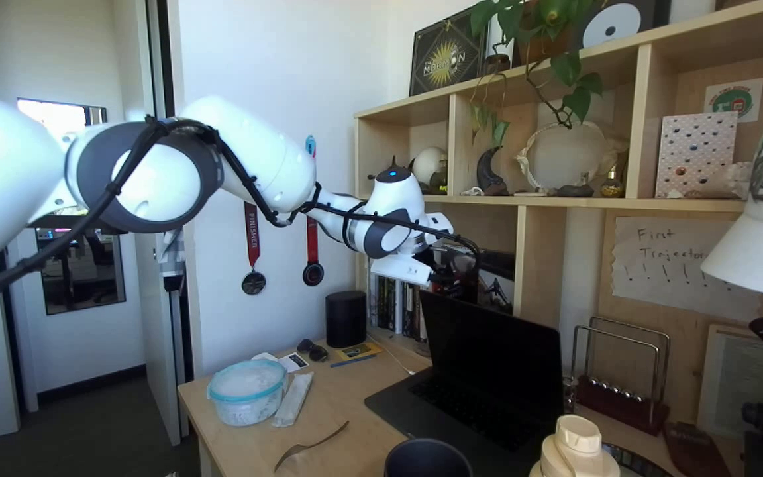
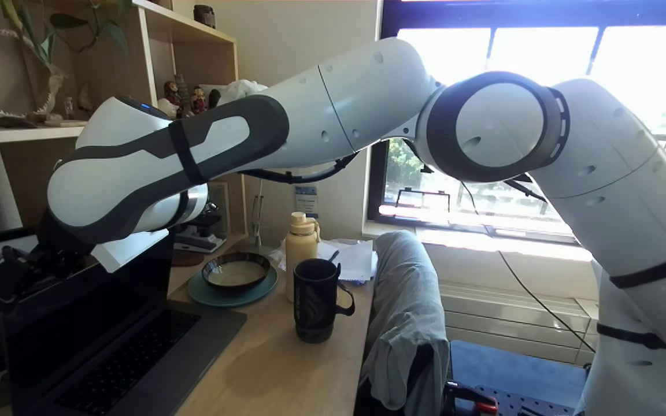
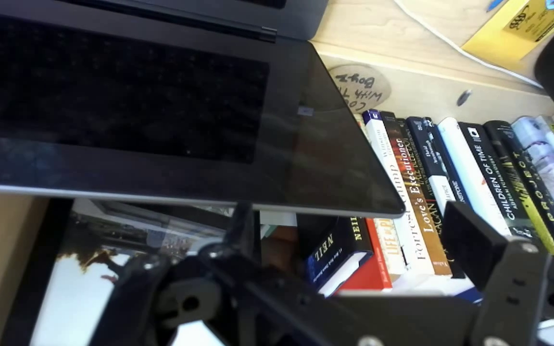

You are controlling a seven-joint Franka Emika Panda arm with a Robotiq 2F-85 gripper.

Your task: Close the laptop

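The black laptop stands open on the desk. Its dark lid [image 1: 494, 364] is raised and leans back in an exterior view, and its keyboard base [image 2: 136, 352] lies flat in an exterior view. In the wrist view the dark screen [image 3: 277, 120] fills the upper left, with its top edge and one corner nearest the fingers. My gripper [image 3: 357, 226] is open and empty, its fingers wide apart. One fingertip overlaps the lid's top edge in view; the other is past the corner. Whether they touch cannot be told. In an exterior view the gripper [image 1: 451, 281] is at the lid's upper corner, partly hidden behind it.
A shelf [image 1: 520, 265] with books [image 3: 431, 192] stands close behind the lid. A black speaker [image 1: 346, 319] and a blue-rimmed bowl [image 1: 247, 397] are beside the laptop. A dark mug [image 2: 315, 300], a cream bottle [image 2: 301, 254] and a plate [image 2: 263, 292] stand on its other side.
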